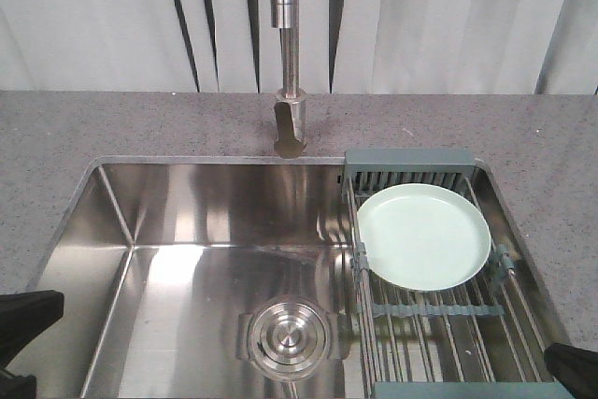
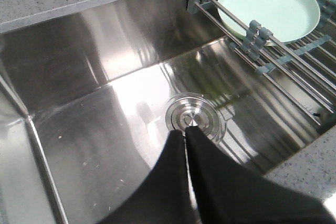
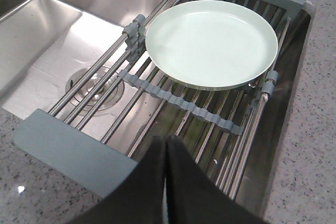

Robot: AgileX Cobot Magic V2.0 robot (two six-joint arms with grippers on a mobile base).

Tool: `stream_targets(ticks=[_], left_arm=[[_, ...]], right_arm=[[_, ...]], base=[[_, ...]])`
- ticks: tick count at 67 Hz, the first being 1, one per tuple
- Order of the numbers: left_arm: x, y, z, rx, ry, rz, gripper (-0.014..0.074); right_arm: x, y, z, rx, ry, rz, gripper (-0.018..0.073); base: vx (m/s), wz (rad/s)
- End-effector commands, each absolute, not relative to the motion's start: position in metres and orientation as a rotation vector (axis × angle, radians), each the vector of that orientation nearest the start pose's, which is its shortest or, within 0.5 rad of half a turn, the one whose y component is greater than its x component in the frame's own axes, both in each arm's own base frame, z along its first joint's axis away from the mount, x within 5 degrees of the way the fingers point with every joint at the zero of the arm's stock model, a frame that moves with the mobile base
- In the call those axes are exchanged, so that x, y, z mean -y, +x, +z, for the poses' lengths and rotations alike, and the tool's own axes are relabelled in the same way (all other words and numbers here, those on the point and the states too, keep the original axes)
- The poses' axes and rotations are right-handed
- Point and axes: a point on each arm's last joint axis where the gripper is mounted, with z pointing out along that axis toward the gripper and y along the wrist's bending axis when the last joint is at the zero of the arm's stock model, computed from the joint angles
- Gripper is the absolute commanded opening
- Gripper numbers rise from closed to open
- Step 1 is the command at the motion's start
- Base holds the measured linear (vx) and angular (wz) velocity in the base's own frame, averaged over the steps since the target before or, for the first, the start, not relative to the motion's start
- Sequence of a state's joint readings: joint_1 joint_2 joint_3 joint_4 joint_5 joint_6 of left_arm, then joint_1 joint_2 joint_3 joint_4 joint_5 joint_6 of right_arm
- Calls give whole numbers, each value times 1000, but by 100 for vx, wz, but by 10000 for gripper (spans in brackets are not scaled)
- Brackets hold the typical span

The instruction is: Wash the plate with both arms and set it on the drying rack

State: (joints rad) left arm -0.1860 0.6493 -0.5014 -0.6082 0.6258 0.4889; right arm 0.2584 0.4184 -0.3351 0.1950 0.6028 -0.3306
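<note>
The pale mint-green plate (image 1: pixel 423 235) (image 2: pixel 269 8) (image 3: pixel 211 43) lies flat on the far half of the drying rack (image 1: pixel 439 324) (image 2: pixel 294 69) (image 3: pixel 173 98), which spans the right side of the sink. My left gripper (image 2: pixel 186 129) is shut and empty, held over the sink's left edge, well left of the drain. My right gripper (image 3: pixel 166 139) is shut and empty, above the rack's near end, short of the plate. In the front view only black tips of the arms show at the lower left (image 1: pixel 23 320) and lower right (image 1: pixel 572 366) corners.
A steel faucet (image 1: pixel 288 63) stands behind the sink (image 1: pixel 187 221) at centre. A round steel drain strainer (image 1: pixel 287 334) (image 2: pixel 195 116) sits in the basin floor. Grey speckled countertop (image 1: pixel 93 128) surrounds the sink. White curtains hang behind.
</note>
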Motion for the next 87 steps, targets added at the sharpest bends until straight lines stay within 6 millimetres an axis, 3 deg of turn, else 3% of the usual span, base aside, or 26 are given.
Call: stream_targets(ticks=[1,41,48,54,67,87], left_arm=[[52,117,294,-2075,322,-507,-6],[52,117,293,-2080,329,-496,-6],[47,118,290,-2099,352,-397,-6],[40,119,286,-2147,273,-327,-6],[27,116,262,-2077,114,-240,-6],[15,82,200,-1776,67,-209,-6]], right_arm=[[-31,83,259,-2019,-497,157,-4],[-31,83,259,-2019,-497,157,-4],[-31,83,259,-2019,-497,157,-4],[-31,83,259,-2019,-497,157,-4],[-31,83,259,-2019,-497,157,-4],[-31,83,259,-2019,-497,157,-4]], base=[[0,0],[0,0],[0,0],[0,0],[0,0],[0,0]])
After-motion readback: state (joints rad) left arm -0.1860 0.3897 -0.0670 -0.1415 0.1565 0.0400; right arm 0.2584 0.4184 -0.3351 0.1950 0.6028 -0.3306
